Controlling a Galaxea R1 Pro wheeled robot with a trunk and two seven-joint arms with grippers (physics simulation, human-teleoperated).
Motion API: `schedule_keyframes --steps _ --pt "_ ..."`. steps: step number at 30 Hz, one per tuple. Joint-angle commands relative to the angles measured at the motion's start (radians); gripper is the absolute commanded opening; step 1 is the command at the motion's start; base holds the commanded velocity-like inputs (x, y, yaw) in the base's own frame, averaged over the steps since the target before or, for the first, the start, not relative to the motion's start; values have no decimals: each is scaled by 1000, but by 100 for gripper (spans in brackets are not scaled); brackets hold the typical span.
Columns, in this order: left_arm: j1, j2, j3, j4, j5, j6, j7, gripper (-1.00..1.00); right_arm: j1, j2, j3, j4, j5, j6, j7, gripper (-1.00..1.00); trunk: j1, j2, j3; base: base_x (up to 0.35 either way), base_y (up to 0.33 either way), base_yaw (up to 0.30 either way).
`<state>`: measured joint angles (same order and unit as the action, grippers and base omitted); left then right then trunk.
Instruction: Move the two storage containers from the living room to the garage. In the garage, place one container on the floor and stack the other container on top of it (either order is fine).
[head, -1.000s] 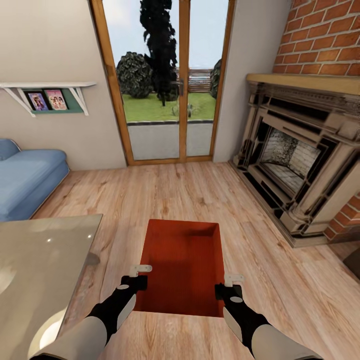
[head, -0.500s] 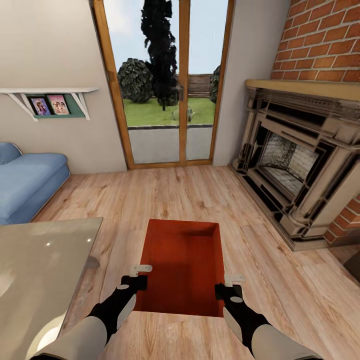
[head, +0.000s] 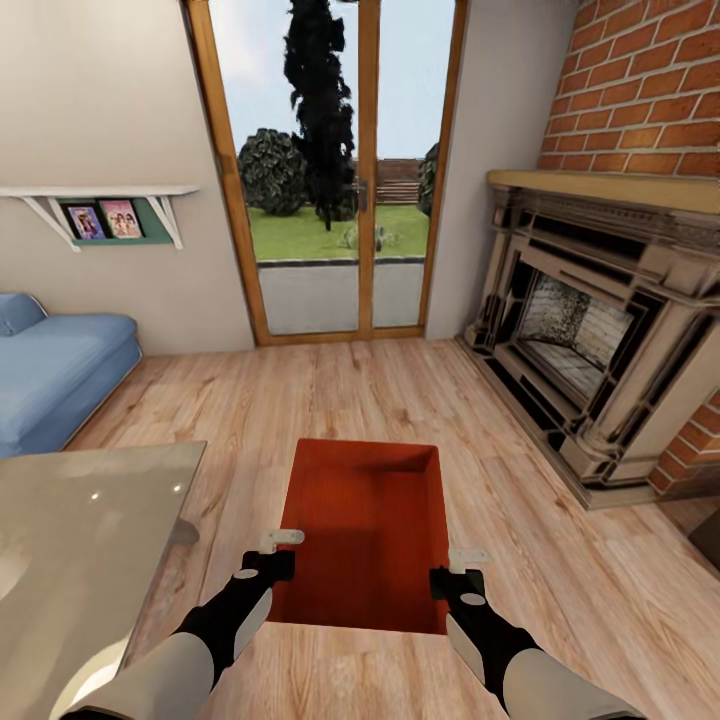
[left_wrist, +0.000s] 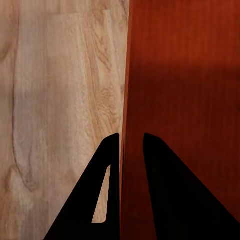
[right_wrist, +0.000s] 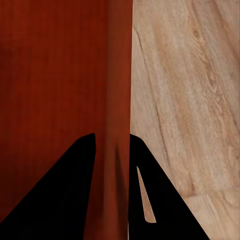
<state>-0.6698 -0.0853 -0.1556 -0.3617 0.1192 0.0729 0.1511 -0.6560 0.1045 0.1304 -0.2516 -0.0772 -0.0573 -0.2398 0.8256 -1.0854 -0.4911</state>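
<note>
Orange-red storage container (head: 365, 530) carried between both arms over the living room's wood-plank floor (head: 350, 390).

The left tool (head: 272, 552) is clamped on the bin's left wall, one finger each side; the right tool (head: 462, 570) pinches the right wall likewise. Glass doors (head: 335, 170) stand ahead, fireplace (head: 590, 320) right, blue sofa (head: 55, 370) left.
</note>
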Motion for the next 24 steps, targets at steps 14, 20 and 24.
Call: schedule_keyframes --steps 14,20,24 --pt "-1 -1 2 -5 -6 -5 15 -100 0 1 -5 5 -22 -4 -4 -100 0 -1 22 0 0 0" --pt "-1 0 2 -5 -6 -5 14 -100 0 1 -5 5 -22 -4 -4 -100 0 -1 32 0 0 0" --pt "-1 -1 2 -5 -6 -5 14 -100 0 1 -5 5 -22 -4 -4 -100 0 -1 38 0 0 0"
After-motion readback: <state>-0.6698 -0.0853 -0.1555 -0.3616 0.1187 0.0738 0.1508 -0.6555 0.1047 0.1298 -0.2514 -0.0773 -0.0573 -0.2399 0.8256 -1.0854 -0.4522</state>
